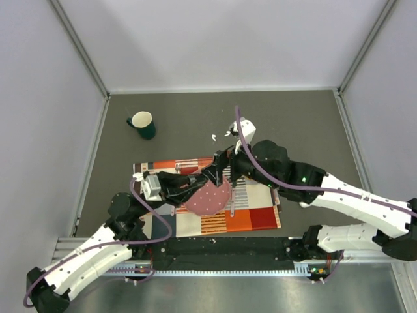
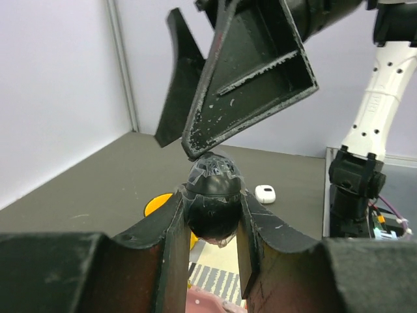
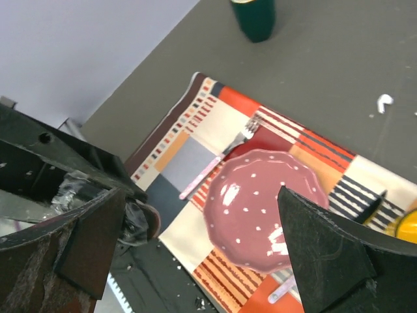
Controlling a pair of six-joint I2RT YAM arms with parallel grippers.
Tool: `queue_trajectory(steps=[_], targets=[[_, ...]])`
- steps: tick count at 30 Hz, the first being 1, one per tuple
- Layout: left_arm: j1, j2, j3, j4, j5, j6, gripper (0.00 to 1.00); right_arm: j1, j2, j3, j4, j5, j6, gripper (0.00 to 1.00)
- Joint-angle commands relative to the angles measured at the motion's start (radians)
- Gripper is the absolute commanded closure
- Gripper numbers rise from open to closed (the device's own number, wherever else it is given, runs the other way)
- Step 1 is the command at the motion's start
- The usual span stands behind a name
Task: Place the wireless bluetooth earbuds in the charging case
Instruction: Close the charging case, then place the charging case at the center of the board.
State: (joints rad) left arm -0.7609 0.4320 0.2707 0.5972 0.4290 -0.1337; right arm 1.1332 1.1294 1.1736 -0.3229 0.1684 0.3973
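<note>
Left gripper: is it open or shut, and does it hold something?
The left gripper is shut on the black oval object: both fingers press against its sides.

White shells; black joints; purple cables; scuffed pincer fingers.

The desk is dark grey and flat. Plain, pale walls stand round it: a back wall, a left wall and a right wall. Thin metal posts run up the back corners. A silver metal strip lies along the near edge. The light is soft and even.
</note>
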Motion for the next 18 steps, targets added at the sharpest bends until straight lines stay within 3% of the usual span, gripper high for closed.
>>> queue_trajectory(steps=[1,5,8,14,18], targets=[[0.012,0.002,0.044,0.076,-0.122,-0.024,1.0,0.027,-0.066,-0.041,-0.059,0.242,0.021,0.01],[0.011,0.007,0.081,-0.043,-0.226,-0.04,1.0,0.023,-0.161,-0.098,-0.051,0.451,0.06,0.01],[0.011,0.025,0.114,-0.138,-0.301,-0.052,1.0,0.013,-0.204,-0.149,-0.053,0.483,0.09,0.01],[0.011,0.134,0.197,-0.281,-0.414,-0.096,1.0,-0.029,-0.284,-0.23,-0.054,0.364,0.12,0.01],[0.014,0.29,0.283,-0.372,-0.507,-0.104,1.0,-0.052,-0.312,-0.256,-0.079,0.309,0.135,0.01]])
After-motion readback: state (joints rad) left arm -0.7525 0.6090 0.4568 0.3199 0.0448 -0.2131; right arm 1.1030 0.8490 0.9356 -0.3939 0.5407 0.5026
